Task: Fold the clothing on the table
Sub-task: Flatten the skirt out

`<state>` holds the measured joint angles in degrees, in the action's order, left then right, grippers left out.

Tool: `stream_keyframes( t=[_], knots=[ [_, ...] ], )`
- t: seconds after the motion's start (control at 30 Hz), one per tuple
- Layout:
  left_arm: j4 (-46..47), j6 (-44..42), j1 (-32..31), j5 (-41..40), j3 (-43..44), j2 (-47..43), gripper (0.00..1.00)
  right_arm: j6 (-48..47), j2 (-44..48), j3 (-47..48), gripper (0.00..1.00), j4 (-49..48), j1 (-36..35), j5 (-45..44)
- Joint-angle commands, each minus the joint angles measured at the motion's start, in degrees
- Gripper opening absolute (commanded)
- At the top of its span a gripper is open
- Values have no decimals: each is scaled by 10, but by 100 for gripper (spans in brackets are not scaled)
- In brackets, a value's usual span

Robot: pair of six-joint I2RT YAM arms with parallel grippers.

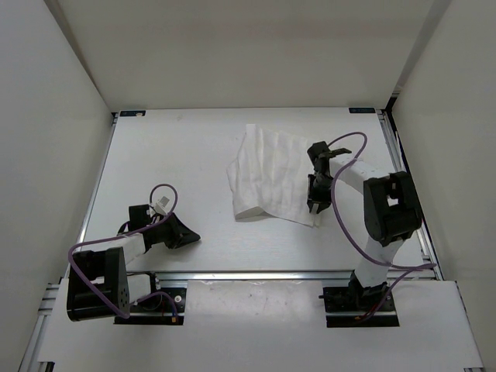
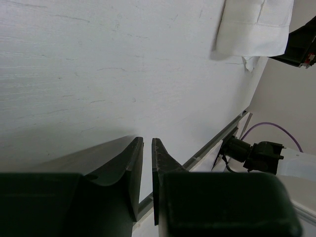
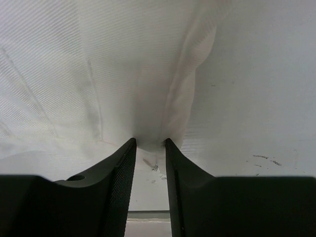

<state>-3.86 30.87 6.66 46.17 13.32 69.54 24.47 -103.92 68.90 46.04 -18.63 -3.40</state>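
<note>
The clothing (image 1: 271,182) lies loosely folded on the counter (image 1: 178,155), right of the middle. My right jaws stand narrowly apart with its right edge bunched at their tips; whether they pinch it I cannot tell. My left jaws, slightly parted, hold nothing, well apart from it.

Wide table (image 1: 186,155) stretch between the clothing (image 1: 271,178) and left arm (image 1: 143,244); walls (image 1: 232,54) around.

Counted on site | clothing (image 1: 271,182): one | table (image 1: 170,155): one | arms: two, left arm (image 1: 97,283), right arm (image 1: 391,205) | grippers: two, left gripper (image 1: 190,236), right gripper (image 1: 314,205) | purple cables (image 1: 350,242): two
</note>
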Motion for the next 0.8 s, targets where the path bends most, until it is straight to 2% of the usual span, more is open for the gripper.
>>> stream_keyframes(
  t=[0.0,0.2,0.3,0.4,0.47,0.6,0.77],
  knots=[
    [4,-8,5,9,-1,-10,24,3,-11,10,35,-2,-4,-15],
    [4,-10,8,12,-3,-10,24,3,-30,-3,34,-5,-14,-14],
    [5,-9,7,10,-1,-7,24,2,-32,-15,29,-14,-17,-12],
    [2,-10,13,10,-1,-8,24,5,-37,-24,15,-24,-12,-13],
    [4,-8,11,11,-1,-8,24,7,-31,-27,0,-24,-8,-16],
    [7,-11,13,12,-1,-7,24,2,-10,-6,1,-3,-7,-14],
    [9,-4,16,8,-5,-7,24,-6,55,99,0,33,5,1]
  ],
)
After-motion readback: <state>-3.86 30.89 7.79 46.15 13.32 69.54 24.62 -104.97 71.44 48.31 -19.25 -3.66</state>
